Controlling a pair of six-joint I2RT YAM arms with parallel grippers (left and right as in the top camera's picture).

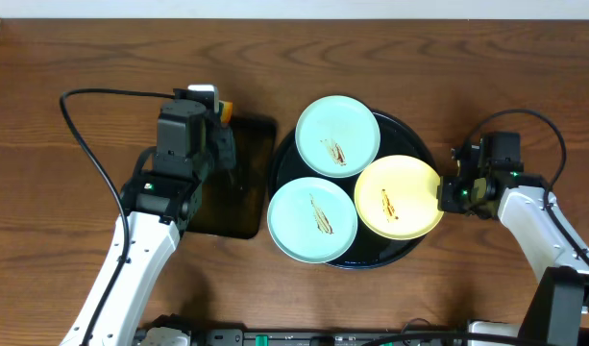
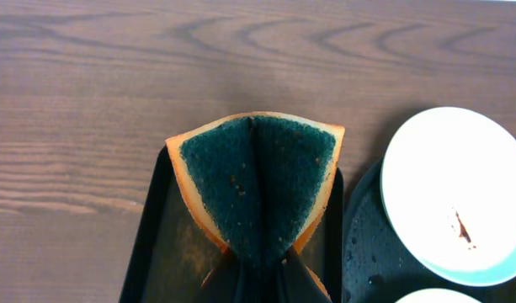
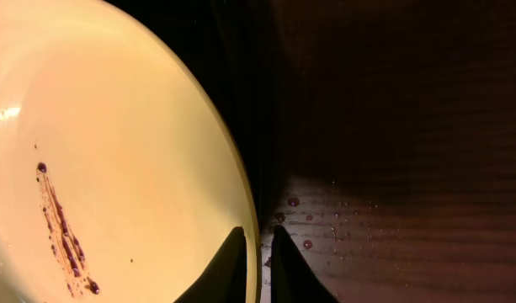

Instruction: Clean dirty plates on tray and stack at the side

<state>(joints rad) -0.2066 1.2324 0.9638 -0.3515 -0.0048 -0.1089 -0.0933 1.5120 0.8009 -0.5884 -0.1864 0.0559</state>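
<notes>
Three plates lie on the round black tray (image 1: 409,133): a mint-green plate (image 1: 337,135) at the back, a second mint-green plate (image 1: 312,219) at the front left, and a pale yellow plate (image 1: 400,196) at the right. Each has a brown smear at its centre. My right gripper (image 1: 446,195) is shut on the yellow plate's right rim (image 3: 259,240), one finger inside and one outside. My left gripper (image 1: 224,113) is shut on a folded sponge (image 2: 258,181), orange with a dark green face, over the rectangular black tray (image 1: 238,207).
The rectangular black tray (image 2: 161,252) sits left of the round tray (image 2: 367,261). Water drops dot the wood (image 3: 325,227) by the yellow plate. A black cable (image 1: 83,135) loops across the table at the left.
</notes>
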